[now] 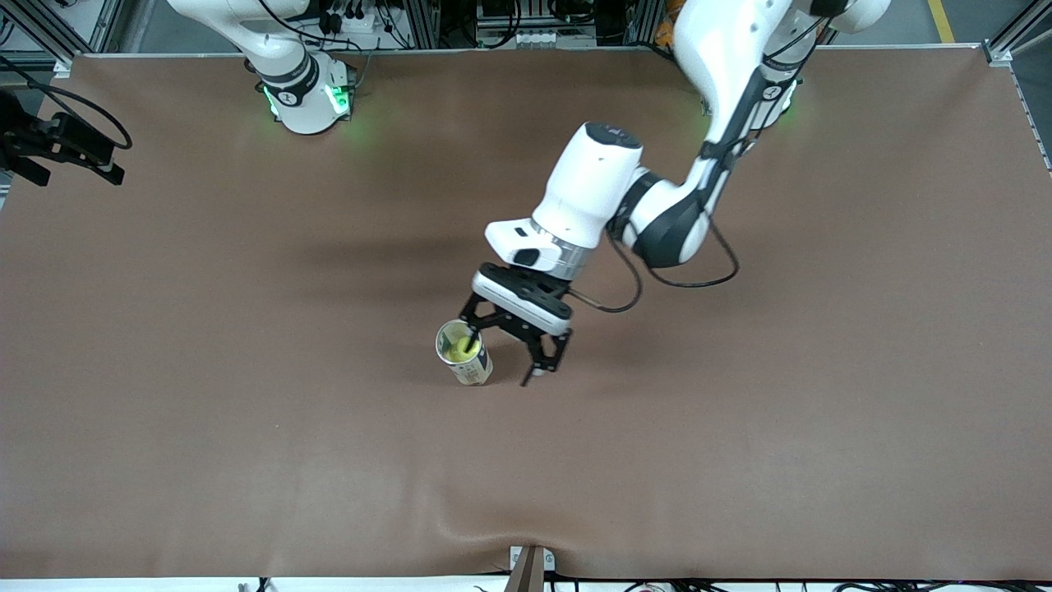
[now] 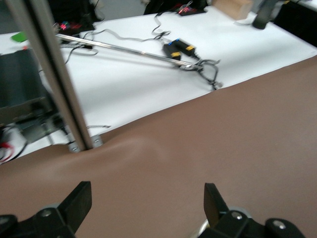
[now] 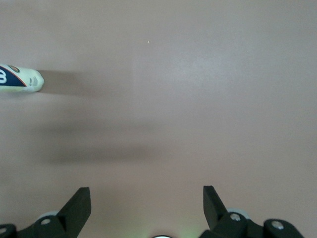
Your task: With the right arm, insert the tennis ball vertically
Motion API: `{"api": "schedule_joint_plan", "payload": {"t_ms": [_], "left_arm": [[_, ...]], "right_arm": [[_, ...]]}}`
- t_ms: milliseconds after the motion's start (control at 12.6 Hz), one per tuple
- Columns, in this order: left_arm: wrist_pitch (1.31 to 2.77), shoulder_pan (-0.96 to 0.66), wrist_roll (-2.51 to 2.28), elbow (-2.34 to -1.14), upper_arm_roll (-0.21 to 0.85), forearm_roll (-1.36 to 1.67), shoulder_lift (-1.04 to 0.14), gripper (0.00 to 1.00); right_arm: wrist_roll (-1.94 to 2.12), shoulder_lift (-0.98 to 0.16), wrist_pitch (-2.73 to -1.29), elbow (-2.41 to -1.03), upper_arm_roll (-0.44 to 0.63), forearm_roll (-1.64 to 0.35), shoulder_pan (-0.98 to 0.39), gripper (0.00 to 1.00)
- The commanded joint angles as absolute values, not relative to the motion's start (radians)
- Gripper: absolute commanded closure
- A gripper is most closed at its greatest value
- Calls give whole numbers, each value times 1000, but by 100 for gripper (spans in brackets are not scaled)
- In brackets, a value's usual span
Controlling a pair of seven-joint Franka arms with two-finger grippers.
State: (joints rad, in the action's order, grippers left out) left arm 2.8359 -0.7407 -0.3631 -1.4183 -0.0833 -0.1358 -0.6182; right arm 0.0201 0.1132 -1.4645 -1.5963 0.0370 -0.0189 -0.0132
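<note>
An upright white can (image 1: 466, 355) stands mid-table with a yellow-green tennis ball (image 1: 457, 348) inside its open top. The arm over it comes from the left arm's base. My left gripper (image 1: 503, 358) is open and high over the table. In the left wrist view my left gripper (image 2: 147, 199) is empty, with the can's rim (image 2: 204, 228) by one finger. My right gripper (image 3: 147, 203) is open and empty, high over bare table, with the can (image 3: 21, 79) far off. It is at the edge of the front view; the right arm's base (image 1: 302, 92) shows too.
My right gripper (image 1: 62, 148) juts in at the right arm's end of the table. A metal post (image 1: 526, 569) stands at the table edge nearest the front camera; it also shows in the left wrist view (image 2: 54, 74), with a white surface and cables (image 2: 183, 52) past the edge.
</note>
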Motion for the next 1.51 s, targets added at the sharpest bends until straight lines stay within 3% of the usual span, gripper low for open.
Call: {"api": "schedule_joint_plan", "payload": {"t_ms": [0, 238, 793, 1427], "left_arm": [[2676, -695, -304, -1445, -68, -82, -545, 0], [2383, -631, -226, -1399, -71, 17, -489, 0], [1963, -430, -175, -1401, -75, 31, -377, 0], [1704, -152, -61, -1401, -80, 34, -281, 0]], "right_arm": [[46, 161, -1482, -1649, 18, 3, 8, 0], [48, 153, -1517, -1640, 18, 5, 8, 0], [48, 146, -1514, -1635, 20, 5, 3, 0], [48, 144, -1517, -1632, 20, -5, -2, 0]]}}
